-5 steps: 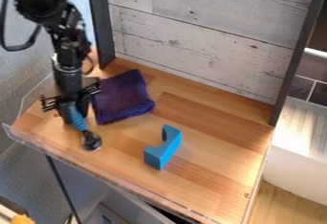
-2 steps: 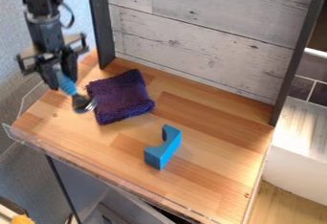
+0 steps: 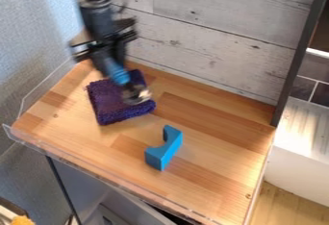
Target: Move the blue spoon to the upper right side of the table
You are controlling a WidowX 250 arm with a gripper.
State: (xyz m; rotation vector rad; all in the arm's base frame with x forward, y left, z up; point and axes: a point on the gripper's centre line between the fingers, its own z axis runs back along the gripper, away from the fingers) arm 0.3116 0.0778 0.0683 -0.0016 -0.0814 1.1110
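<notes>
Gripper (image 3: 111, 65) swung right in view, blue-handled spoon (image 3: 120, 77) pinched in it, bowl over the purple cloth (image 3: 110, 107). Wooden table (image 3: 215, 140) below it carries cloth and blue arch block (image 3: 164, 149).

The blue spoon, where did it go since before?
The blue-handled spoon went up in the view, then right, held in the black pincer all along. Now it hangs over the fuzzy purple cloth. The cloth and the blue arched block stayed put.

Blue spoon (image 3: 118, 75)'s gripped in the jaws, held over the purple cloth (image 3: 110, 105), far left of the table (image 3: 212, 123).
</notes>
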